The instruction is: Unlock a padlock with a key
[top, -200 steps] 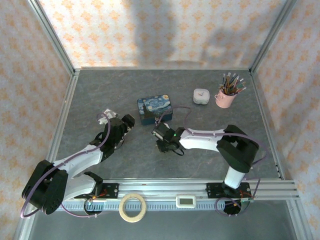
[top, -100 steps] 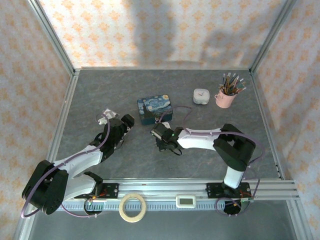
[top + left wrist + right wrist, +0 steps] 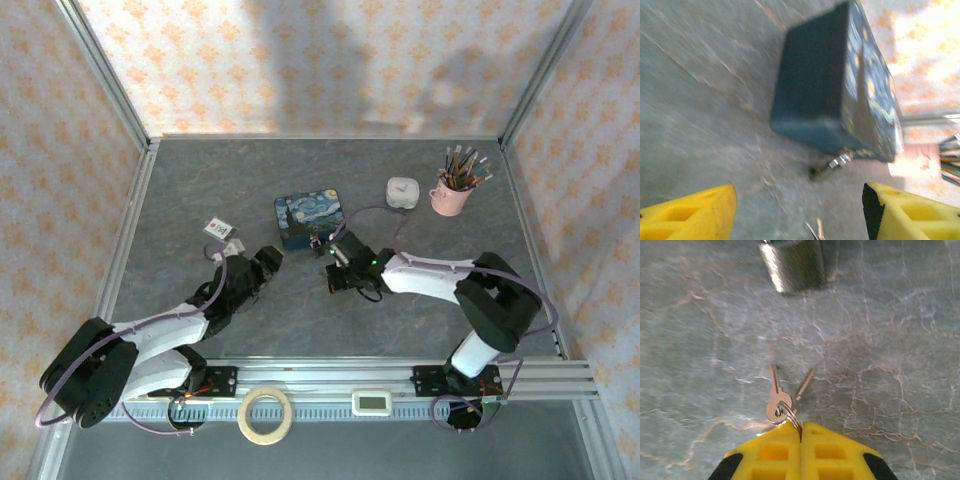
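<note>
Yellow fingers [image 3: 695, 215] of the L gripper [image 3: 267, 259] are seen spread wide apart in the left wrist view, w/ nothing btwn them. It hangs low over the grey table [image 3: 180, 190], near-left of the blue starry tin [image 3: 308, 218]. A small label card [image 3: 218, 229] is left lying further left.

The padlock [image 3: 797, 262] is found hanging from the clasp at the middle of the tin's front side. It is held by neither arm. It is blurred, so which way the keyhole faces cannot be told.

The key [image 3: 776, 401], a bunch of two on a ring, is placed a little short of the padlock w/ bare table btwn them, blades pointed roughly toward it. The R gripper [image 3: 800, 427] is pressed shut, fingers together, w/ the ring pinched at the tips.

Step in hand, as judged: the key is secured and is being lined up w/ the lock; insertion is not yet begun.

Next move, prob.: the padlock body would need to be clamped by the L gripper and steadied w/ the keyhole turned toward the R side. A hold by the ring alone lets the blades swing, so a firmer grip on one key's bow may be needed before it can be steered in and turned.

Far right, a white case [image 3: 402, 192] and a pink cup [image 3: 448, 198] of pencils are set well apart from the work.
</note>
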